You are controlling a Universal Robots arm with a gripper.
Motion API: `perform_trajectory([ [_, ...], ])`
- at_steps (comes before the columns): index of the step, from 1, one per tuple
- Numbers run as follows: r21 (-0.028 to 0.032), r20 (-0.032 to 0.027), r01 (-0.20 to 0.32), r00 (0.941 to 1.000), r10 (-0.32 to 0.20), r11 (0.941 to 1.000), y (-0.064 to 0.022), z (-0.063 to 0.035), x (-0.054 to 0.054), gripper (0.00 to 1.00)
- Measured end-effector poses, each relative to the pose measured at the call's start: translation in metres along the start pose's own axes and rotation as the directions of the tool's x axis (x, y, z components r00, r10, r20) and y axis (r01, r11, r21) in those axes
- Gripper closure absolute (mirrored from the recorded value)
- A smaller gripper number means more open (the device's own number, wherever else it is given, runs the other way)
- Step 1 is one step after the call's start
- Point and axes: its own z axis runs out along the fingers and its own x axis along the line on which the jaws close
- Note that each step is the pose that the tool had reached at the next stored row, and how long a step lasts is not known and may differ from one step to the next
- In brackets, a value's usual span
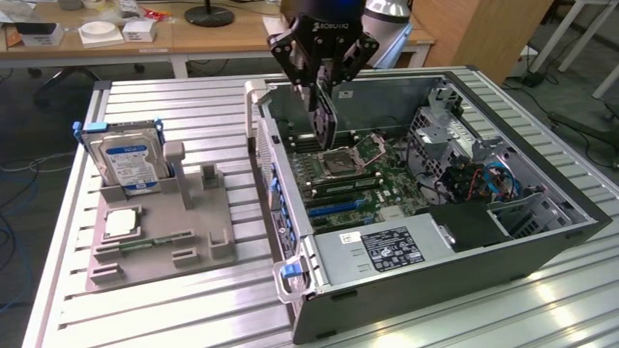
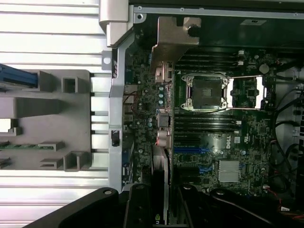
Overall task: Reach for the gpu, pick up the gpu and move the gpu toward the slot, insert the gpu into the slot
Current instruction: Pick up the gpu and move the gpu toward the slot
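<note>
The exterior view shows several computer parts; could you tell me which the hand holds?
The gpu, the dark card gripped edge-on over the open case; the hard drive and processor sit in the grey holder.

Glare streaks the slatted table; the computer case lies shadowed inside.

Dark gpu, green motherboard, silver hard drive with blue-white label, grey holder.

"ROBOTIQ" on the gripper
</note>
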Motion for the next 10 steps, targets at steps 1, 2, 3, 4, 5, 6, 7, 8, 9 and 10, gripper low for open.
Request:
perform_trajectory([
  [1, 0.0000, 0.0000, 0.000, 1.0000, 0.000, 1.0000, 0.0000, 0.0000, -0.002, 0.73],
  [2, 0.0000, 0.0000, 0.000, 1.0000, 0.000, 1.0000, 0.0000, 0.0001, -0.005, 0.73],
  [3, 0.0000, 0.0000, 0.000, 1.0000, 0.000, 1.0000, 0.0000, 0.0001, -0.007, 0.73],
  [4, 0.0001, 0.0000, 0.000, 1.0000, 0.000, 1.0000, 0.0000, 0.0001, -0.009, 0.73],
  [5, 0.0000, -0.0001, 0.000, 1.0000, 0.000, 1.0000, 0.0000, 0.0001, -0.011, 0.73],
  [6, 0.0001, -0.0001, 0.000, 1.0000, 0.000, 1.0000, 0.0000, 0.0002, -0.014, 0.73],
  [7, 0.0000, 0.0000, 0.000, 1.0000, 0.000, 1.0000, 0.0000, 0.0002, -0.016, 0.73],
  [8, 0.0000, 0.0000, 0.000, 1.0000, 0.000, 1.0000, 0.0000, 0.0002, -0.019, 0.73],
  [9, 0.0001, 0.0000, 0.000, 1.0000, 0.000, 1.0000, 0.0000, 0.0003, -0.021, 0.73],
  [10, 0.0001, -0.0001, 0.000, 1.0000, 0.000, 1.0000, 0.0000, 0.0003, -0.023, 0.73],
])
